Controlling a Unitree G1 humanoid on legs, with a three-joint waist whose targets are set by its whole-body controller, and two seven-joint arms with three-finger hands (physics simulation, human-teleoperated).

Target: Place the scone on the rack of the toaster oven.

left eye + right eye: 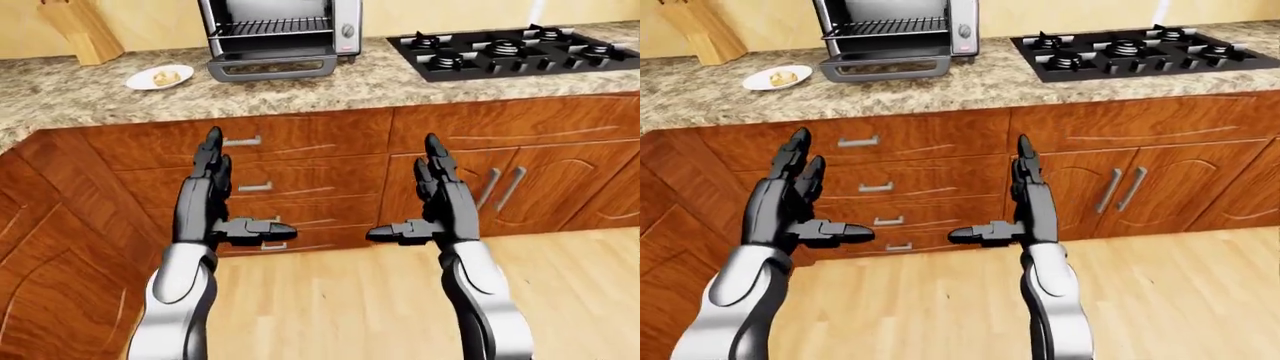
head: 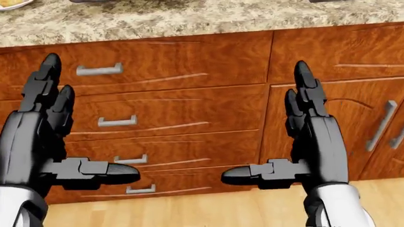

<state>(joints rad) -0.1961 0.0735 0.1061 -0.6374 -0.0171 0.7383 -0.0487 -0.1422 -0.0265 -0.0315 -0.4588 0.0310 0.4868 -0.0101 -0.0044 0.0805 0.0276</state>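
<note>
- Standing upright at centre frame in the left-eye view, the left hand (image 1: 205,206) and right hand (image 1: 440,206) are both spread wide, fingers pointing up and thumbs turned in toward each other; neither has hold of anything.
- Both hands are raised before the wooden drawers (image 2: 157,113) under the worktop (image 1: 300,86), apart from them and from each other.
- At the upper left of the left-eye view the scone (image 1: 166,76) lies on a small white plate (image 1: 140,79) on the speckled stone worktop, well apart from both hands.
- Just right of the plate, at top centre, the toaster oven (image 1: 345,19) has its door (image 1: 271,67) folded down and its wire rack (image 1: 275,27) bare.
- A wooden knife block (image 1: 85,34) sits at the far upper left, beyond the plate.
- A black gas hob (image 1: 510,51) fills the upper right of the worktop.
- Cabinet doors (image 1: 480,195) with paired vertical handles are at the right below the hob; light wood floor (image 1: 340,300) covers the bottom of the frame.
</note>
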